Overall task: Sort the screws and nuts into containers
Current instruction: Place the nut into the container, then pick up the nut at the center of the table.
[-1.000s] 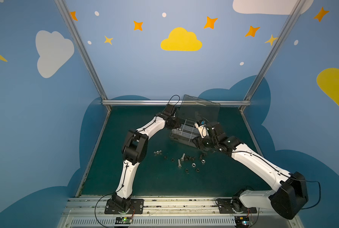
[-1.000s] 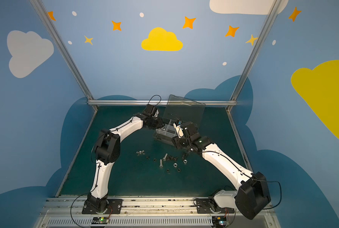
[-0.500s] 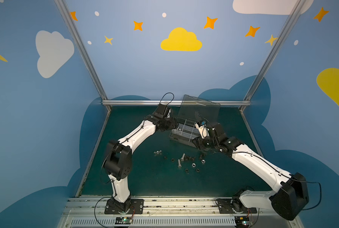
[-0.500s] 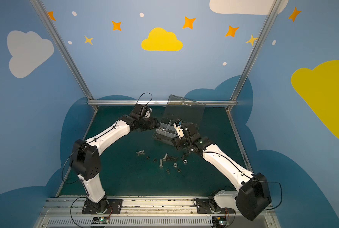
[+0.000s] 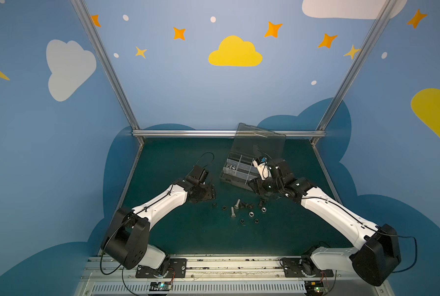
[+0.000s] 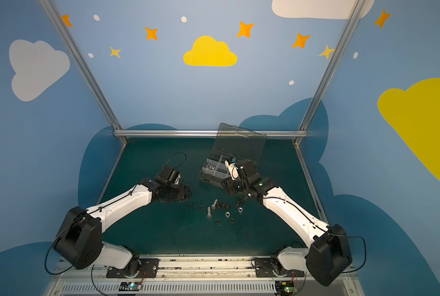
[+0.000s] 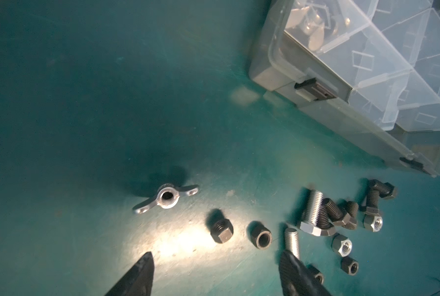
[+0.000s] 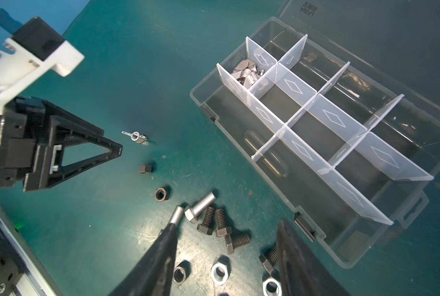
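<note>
Clear grey organizer box [image 8: 229, 112] on table [image 5: 188, 230], 2x4 dividers, lid [image 5: 258, 143] open & standing up behind it. Shiny winged pcs [image 8: 247, 73] piled in one corner compartment. On table just beside box front: 2 silver hex bolts [image 8: 199, 207] lying flat, short black screws [image 8: 220, 223] bunched w/ them, silver nuts [image 8: 219, 273] & black nuts [image 8: 161, 194] scattered round. One winged pc [image 7: 165, 198] lies apart from the bunch, hole up.

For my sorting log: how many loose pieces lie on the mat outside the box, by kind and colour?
Silver hex bolts: 2
Silver winged piece: 1
Black screws: 5
Silver nuts: 2
Black nuts: 4
Total: 14
</note>
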You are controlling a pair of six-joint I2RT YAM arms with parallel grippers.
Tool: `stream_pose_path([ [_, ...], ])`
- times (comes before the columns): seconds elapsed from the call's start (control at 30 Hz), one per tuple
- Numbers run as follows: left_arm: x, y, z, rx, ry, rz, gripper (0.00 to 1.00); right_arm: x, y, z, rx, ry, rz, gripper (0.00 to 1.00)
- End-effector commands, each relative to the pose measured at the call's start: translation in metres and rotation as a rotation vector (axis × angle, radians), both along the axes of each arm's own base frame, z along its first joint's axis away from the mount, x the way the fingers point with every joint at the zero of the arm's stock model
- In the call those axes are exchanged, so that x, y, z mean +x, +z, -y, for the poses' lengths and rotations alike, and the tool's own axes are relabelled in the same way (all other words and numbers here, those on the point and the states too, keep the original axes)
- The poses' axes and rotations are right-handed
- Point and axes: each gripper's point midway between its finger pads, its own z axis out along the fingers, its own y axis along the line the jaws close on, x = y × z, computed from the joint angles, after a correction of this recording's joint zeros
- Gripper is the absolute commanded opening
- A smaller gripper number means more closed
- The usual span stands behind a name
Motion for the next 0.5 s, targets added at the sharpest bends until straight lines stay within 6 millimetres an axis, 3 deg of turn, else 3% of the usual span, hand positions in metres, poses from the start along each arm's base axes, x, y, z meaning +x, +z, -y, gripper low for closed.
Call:
stream_pose_path([
  [0.0, 0.005, 0.000, -0.007, 0.020, 0.038, 0.033, 0.81, 0.003, 0.008, -0.006, 0.033, 0.004, 0.000, 0.60],
  [0.47, 0.013, -0.023, -0.019, 0.118, 0.061, 0.021, 0.85, -0.001, 0.005, -0.006, 0.040, 0.005, -0.008, 0.60],
])
